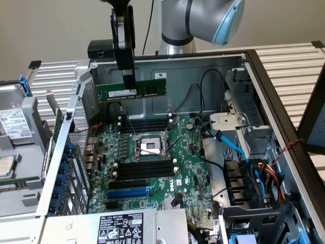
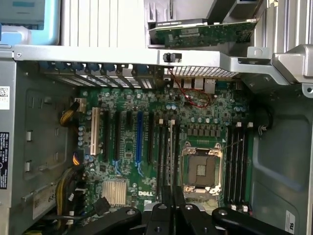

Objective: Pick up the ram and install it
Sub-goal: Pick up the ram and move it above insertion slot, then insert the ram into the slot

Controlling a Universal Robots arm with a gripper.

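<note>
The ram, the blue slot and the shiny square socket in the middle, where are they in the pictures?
ram point(image 1: 150, 89), exterior view, on its black chips.
blue slot point(image 1: 127, 193), exterior view, middle of its length.
square socket point(image 1: 149, 146), exterior view, centre of its metal frame.

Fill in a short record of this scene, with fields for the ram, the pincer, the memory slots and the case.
ram: level, on edge, in the air above the motherboard, seated in no slot
pincer: shut on the ram's upper edge
memory slots: black, bare, either side of the processor socket
case: open, motherboard facing up
</note>
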